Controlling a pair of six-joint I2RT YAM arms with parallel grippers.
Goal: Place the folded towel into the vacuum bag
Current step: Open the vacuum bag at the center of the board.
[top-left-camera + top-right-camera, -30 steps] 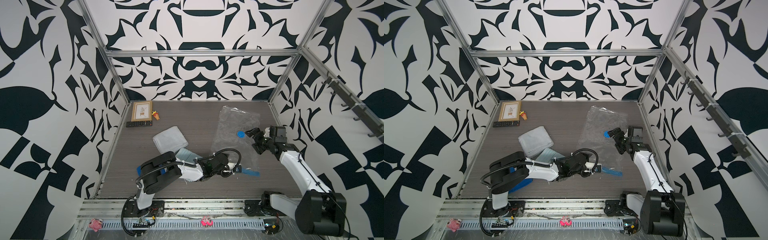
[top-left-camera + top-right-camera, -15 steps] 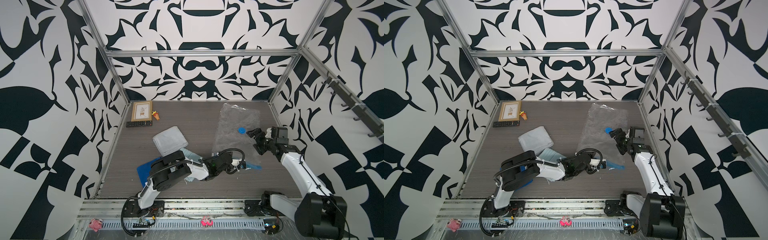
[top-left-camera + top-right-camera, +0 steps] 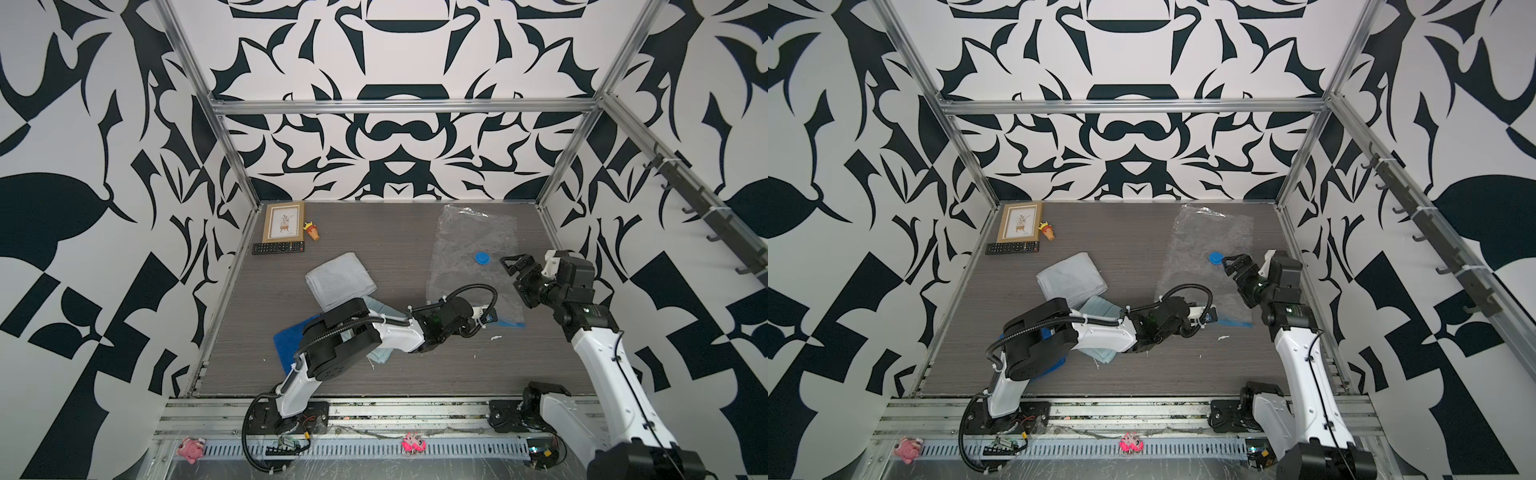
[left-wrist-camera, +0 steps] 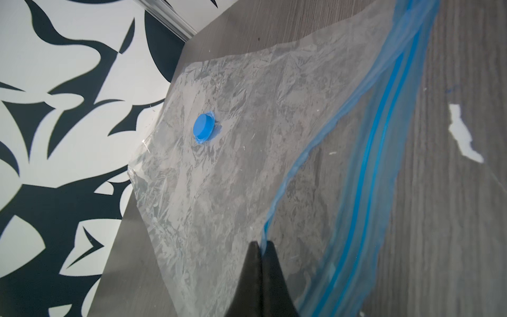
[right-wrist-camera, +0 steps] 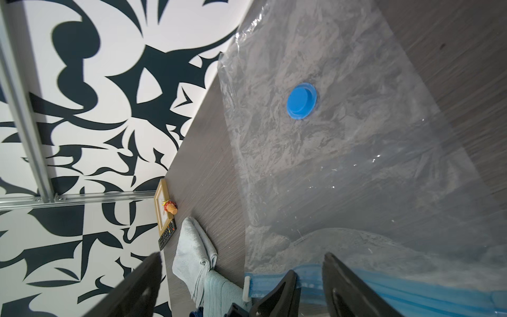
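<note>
Evidently vacuum bag (image 3: 473, 249) judged light, limp, slippery — zip-strip lip (image 4: 296, 164) pinched in closed left gripper (image 4: 262, 245); right gripper (image 3: 519, 266) wide, empty.

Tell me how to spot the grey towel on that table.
Start at the picture frame in the table's far corner, with the remote in front of it. Just nearer the front lies the grey towel, folded into a thick square. Its neighbours, nearer still, are a teal cloth and a blue cloth.
</note>
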